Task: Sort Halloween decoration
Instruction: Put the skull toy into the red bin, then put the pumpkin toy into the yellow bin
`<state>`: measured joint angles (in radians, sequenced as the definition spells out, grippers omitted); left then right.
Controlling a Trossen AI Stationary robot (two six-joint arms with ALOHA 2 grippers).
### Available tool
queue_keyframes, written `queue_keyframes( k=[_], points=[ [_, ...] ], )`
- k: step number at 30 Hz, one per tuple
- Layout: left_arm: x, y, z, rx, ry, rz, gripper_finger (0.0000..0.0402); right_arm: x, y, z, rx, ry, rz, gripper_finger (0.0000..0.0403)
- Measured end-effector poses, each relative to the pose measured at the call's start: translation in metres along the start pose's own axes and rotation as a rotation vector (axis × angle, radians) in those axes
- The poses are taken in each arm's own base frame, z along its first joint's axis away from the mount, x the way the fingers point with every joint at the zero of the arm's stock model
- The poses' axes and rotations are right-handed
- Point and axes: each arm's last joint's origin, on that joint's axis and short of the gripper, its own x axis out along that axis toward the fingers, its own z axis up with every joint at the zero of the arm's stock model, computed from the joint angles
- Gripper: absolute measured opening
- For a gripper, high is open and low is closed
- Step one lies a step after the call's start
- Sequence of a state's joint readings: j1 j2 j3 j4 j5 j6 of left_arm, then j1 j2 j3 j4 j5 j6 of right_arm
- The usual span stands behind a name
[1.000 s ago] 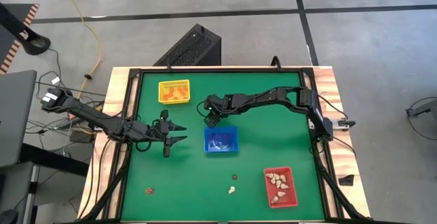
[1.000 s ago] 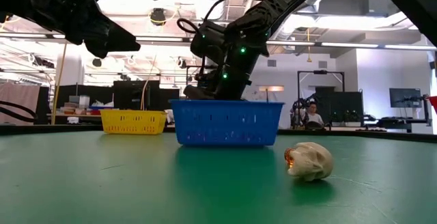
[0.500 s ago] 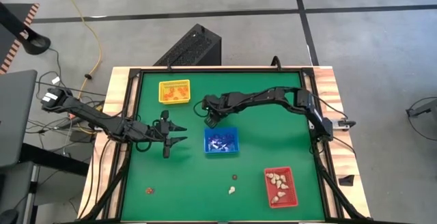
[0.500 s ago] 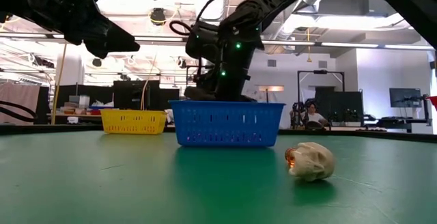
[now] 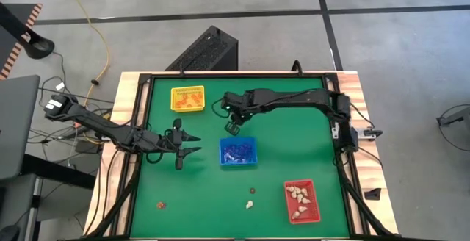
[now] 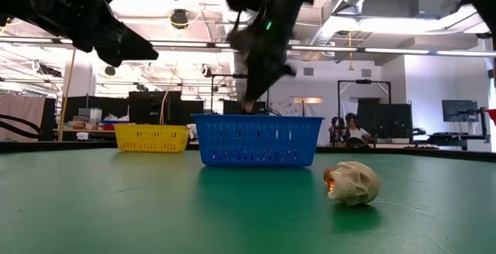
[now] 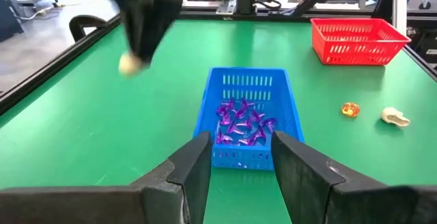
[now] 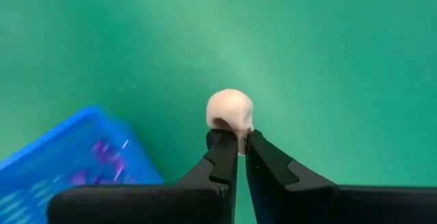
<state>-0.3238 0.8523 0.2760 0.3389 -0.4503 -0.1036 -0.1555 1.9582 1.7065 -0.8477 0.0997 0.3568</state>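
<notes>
right tool (image 8: 237,145): pinching a cream skull (image 8: 230,111) by its edge, lifted beside the blue tray (image 5: 238,153). left tool (image 7: 237,166): half open, empty, waiting by that tray. risk: shallow grip; skull may slip before the red tray (image 5: 302,200).

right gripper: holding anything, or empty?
Holding. The right gripper is shut on a cream trinket, lifted clear of the green table beside the blue tray.

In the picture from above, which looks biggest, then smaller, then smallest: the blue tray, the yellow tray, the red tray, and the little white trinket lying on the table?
1. Red tray biggest, then blue tray, then yellow tray.
2. White trinket: smallest by far.
</notes>
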Motion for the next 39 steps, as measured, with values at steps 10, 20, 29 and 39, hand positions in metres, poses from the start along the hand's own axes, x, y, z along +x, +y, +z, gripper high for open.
queue_keyframes(
  k=[10, 20, 29, 39],
  points=[
    [0.0, 0.0, -0.001, -0.002, 0.009, 0.008, 0.0144, -0.118, 0.023, -0.066, -0.059, 0.051, 0.059, 0.0054],
    [0.0, 0.0, -0.001, -0.023, 0.006, 0.009, 0.0144, -0.141, 0.06, -0.228, 0.045, 0.17, 0.183, 0.0054],
    [0.0, 0.0, -0.001, -0.069, 0.006, 0.009, 0.0144, -0.127, 0.082, -0.33, 0.184, 0.174, 0.333, 0.0056],
    [0.0, -0.002, -0.003, -0.252, 0.031, -0.033, 0.0144, -0.121, 0.078, -0.343, 0.092, 0.174, 0.325, 0.0101]
  ],
)
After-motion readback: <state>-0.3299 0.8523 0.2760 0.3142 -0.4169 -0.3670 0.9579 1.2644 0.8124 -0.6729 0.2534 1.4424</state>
